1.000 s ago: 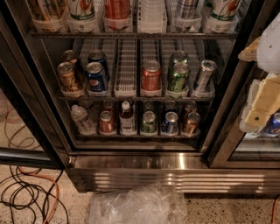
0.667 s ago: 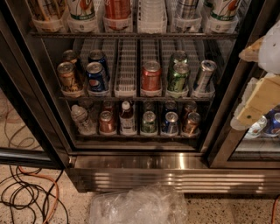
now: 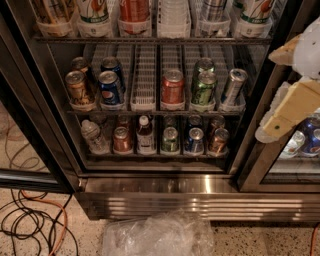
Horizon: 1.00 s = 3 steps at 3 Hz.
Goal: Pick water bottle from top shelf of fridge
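Note:
The fridge (image 3: pixel 200 200) stands open in front of me, with dark frame, wire racks and a ribbed steel base. The top shelf (image 3: pixel 150 39) runs along the upper edge and carries tall cans in white trays. A clear ribbed body (image 3: pixel 173 15) stands in its middle; it looks like the lower part of the water bottle, with cap and label cut off above. My gripper (image 3: pixel 266 95) is at the right, in front of the right door frame, below the top shelf. Its cream fingers (image 3: pixel 292 107) are apart and hold nothing.
The middle rack holds soda cans (image 3: pixel 172 87). The bottom rack holds a small squat clear bottle (image 3: pixel 92 137), a brown drink bottle (image 3: pixel 145 134) and short cans. A crumpled plastic bag (image 3: pixel 160 235) lies before the base. Cables (image 3: pixel 30 220) lie on the floor at the left.
The gripper's lower finger has swung a little to the left, toward the fridge opening. Nothing in the fridge has moved.

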### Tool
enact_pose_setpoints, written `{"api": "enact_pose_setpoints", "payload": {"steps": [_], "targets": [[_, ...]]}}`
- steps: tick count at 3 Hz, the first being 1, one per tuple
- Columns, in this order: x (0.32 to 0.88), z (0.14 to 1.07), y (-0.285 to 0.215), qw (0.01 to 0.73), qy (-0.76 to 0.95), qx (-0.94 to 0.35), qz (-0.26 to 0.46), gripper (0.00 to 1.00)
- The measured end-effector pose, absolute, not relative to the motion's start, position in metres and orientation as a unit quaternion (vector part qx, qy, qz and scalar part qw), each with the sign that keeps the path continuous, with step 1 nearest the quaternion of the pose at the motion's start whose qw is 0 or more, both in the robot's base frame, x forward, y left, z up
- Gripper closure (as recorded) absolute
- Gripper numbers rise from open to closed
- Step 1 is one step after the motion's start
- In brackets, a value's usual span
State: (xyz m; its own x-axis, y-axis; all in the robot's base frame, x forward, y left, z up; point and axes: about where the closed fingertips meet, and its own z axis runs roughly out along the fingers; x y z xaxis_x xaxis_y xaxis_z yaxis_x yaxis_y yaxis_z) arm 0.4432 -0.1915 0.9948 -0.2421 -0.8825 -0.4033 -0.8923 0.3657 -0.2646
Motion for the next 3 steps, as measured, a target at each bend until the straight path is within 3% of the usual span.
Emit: {"api": "enact_pose_setpoints", "payload": {"steps": [2,3], "targets": [[0.448,0.961,-0.154,0.314,0.838,-0.439,0.079,0.00],[0.463,0.964,-0.152,0.343,0.839,-0.416,0.073,0.00]]}}
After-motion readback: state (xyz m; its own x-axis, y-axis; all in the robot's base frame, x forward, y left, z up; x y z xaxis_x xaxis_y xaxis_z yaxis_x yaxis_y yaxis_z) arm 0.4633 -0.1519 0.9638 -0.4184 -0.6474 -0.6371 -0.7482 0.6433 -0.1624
